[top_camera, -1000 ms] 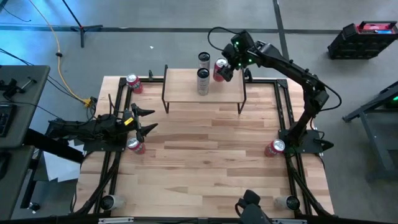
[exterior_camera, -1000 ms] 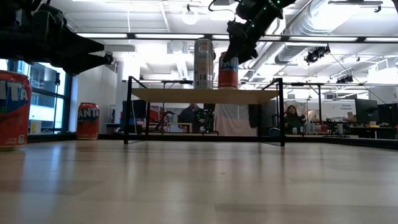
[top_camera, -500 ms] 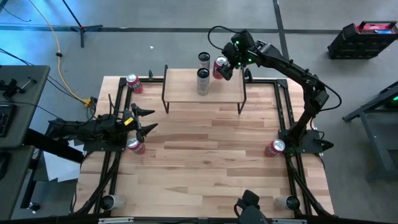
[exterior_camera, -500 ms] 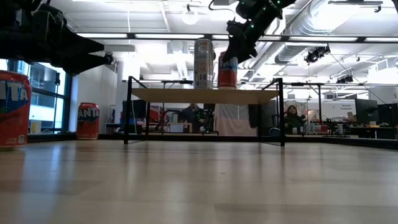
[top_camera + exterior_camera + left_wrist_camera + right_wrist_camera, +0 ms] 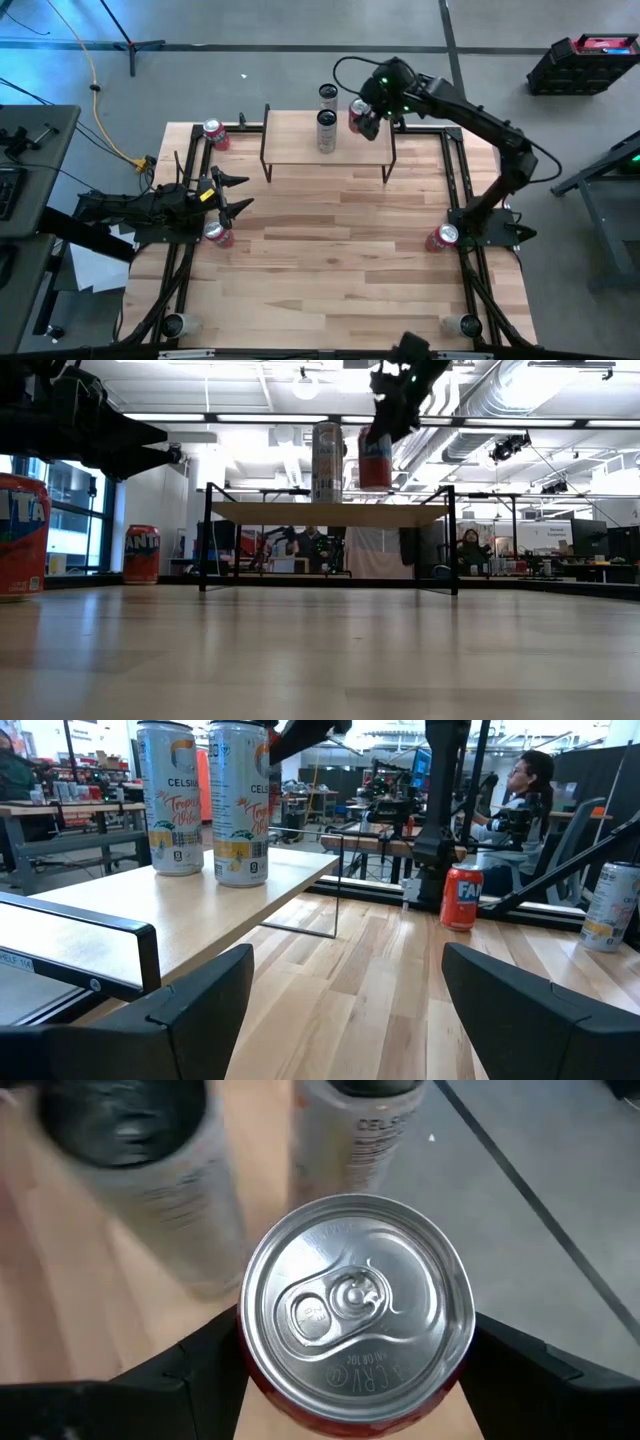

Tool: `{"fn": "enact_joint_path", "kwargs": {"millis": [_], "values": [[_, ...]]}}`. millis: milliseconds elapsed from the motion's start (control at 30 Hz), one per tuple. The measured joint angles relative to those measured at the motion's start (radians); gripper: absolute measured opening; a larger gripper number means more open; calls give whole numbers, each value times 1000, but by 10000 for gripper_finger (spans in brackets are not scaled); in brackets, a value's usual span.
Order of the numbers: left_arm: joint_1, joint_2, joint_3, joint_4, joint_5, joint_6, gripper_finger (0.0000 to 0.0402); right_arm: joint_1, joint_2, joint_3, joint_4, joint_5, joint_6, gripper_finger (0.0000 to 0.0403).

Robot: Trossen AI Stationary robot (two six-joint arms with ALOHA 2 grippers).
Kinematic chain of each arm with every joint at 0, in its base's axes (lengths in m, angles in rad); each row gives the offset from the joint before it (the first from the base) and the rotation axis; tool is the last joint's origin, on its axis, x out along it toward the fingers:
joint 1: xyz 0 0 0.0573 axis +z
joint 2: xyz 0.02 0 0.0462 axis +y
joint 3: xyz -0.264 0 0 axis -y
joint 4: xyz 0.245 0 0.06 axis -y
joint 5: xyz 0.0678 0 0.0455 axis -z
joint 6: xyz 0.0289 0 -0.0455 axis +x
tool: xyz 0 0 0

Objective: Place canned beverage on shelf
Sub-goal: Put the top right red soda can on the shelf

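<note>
The shelf [image 5: 300, 148] stands at the table's far edge, its light plank top [image 5: 330, 513] on thin black legs. Two tall silver cans [image 5: 326, 130] [image 5: 238, 800] stand on it. My right gripper [image 5: 366, 119] is shut on a red canned beverage [image 5: 375, 458], which hangs a little above the shelf's right end. My left gripper [image 5: 236, 195] stands open at the table's left edge, level, with nothing between its fingers [image 5: 190, 1010]. My right gripper pinches the red can's side wall [image 5: 262, 1392] just under the top rim, one finger [image 5: 185, 1370] on each side. The fingers come slanting down from the far right. The can hangs about upright, its bottom [image 5: 375, 486] clear of the shelf top.
Red cans stand on the table: one at the far left corner [image 5: 213, 132], one beside my left gripper [image 5: 215, 233], one by the right arm's base [image 5: 441, 237]. Two silver cans [image 5: 175, 323] [image 5: 460, 325] stand at the near edge. The table's middle is bare wood.
My right gripper has risen and shifted slightly toward the table's right, still shut on the red can. The can stood with its bottom on the shelf top before; now it is lifted clear of it.
</note>
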Motion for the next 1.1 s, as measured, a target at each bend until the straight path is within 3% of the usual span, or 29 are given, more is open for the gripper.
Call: {"fn": "enact_joint_path", "kwargs": {"millis": [267,500,733,1100], "values": [[0,0,0,0,0,0,314,90,-119,0,-19,18,16,285],[0,0,0,0,0,0,314,48,-184,0,2,62,-16,285],[0,0,0,0,0,0,314,-62,-135,-7,59,-38,-33,285],[0,0,0,0,0,0,314,-119,-65,-214,258,-162,-4,285]]}}
